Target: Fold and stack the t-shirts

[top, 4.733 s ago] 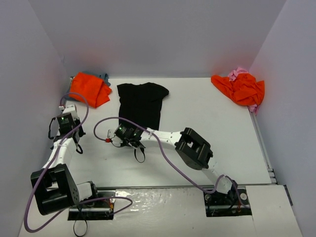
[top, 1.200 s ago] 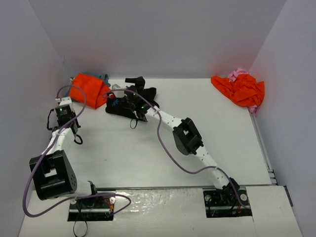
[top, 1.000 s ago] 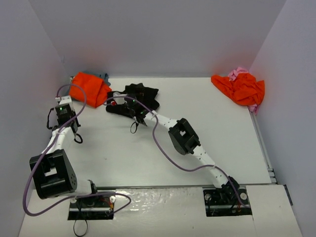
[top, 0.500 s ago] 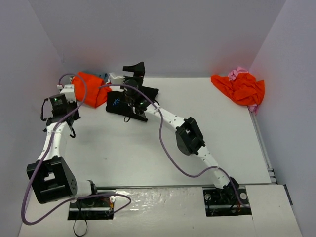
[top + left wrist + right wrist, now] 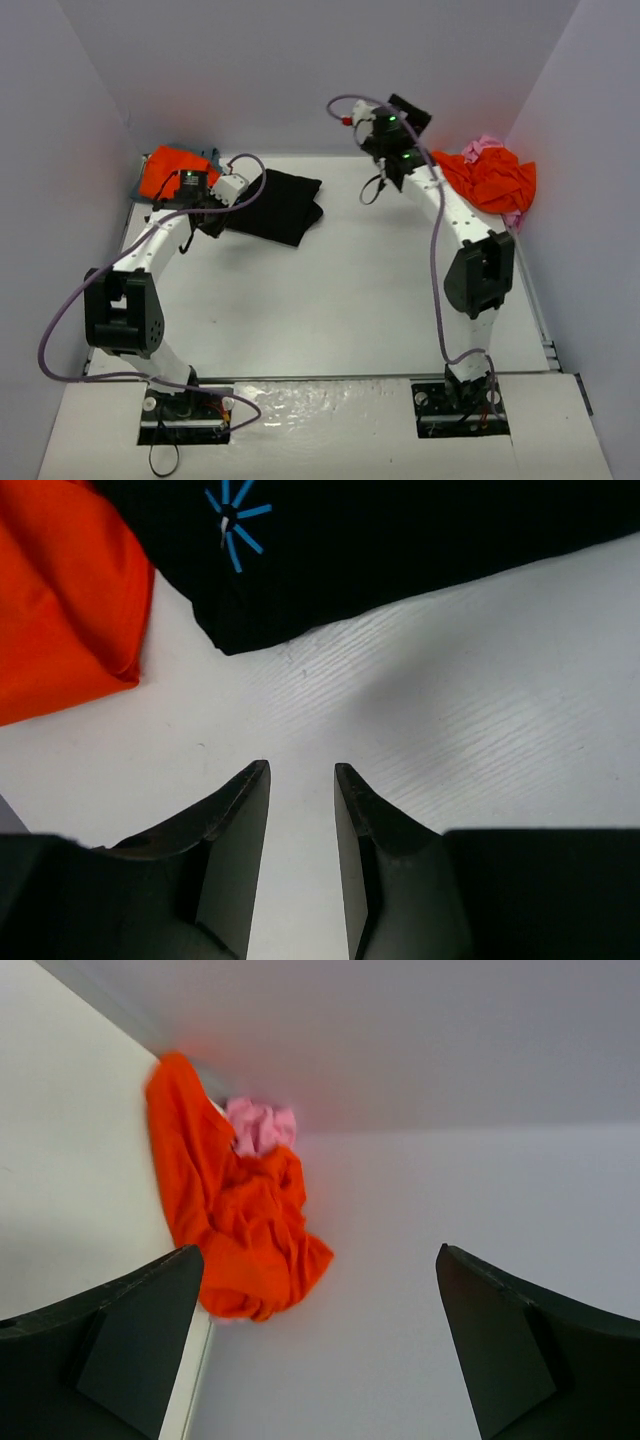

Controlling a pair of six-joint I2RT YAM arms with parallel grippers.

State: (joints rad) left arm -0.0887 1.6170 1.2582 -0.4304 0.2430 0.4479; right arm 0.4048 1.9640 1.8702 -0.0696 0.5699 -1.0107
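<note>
The black t-shirt [image 5: 280, 205] lies folded flat at the back left of the table; in the left wrist view [image 5: 400, 530] it shows a small blue print. An orange t-shirt [image 5: 168, 172] lies to its left, with a sliver of the blue-grey one [image 5: 207, 155] behind it. My left gripper [image 5: 208, 212] is low over the table, just short of the black shirt's near left corner, narrowly open and empty [image 5: 300, 770]. My right gripper [image 5: 408, 110] is raised at the back, wide open and empty [image 5: 320, 1250], facing the other orange t-shirt [image 5: 235, 1220] and the pink one [image 5: 260, 1125].
The orange shirt [image 5: 60, 590] beside the black one lies close to the left wall. The crumpled orange [image 5: 490, 180] and pink [image 5: 485, 147] pile sits in the back right corner against the walls. Grey walls enclose the table on three sides.
</note>
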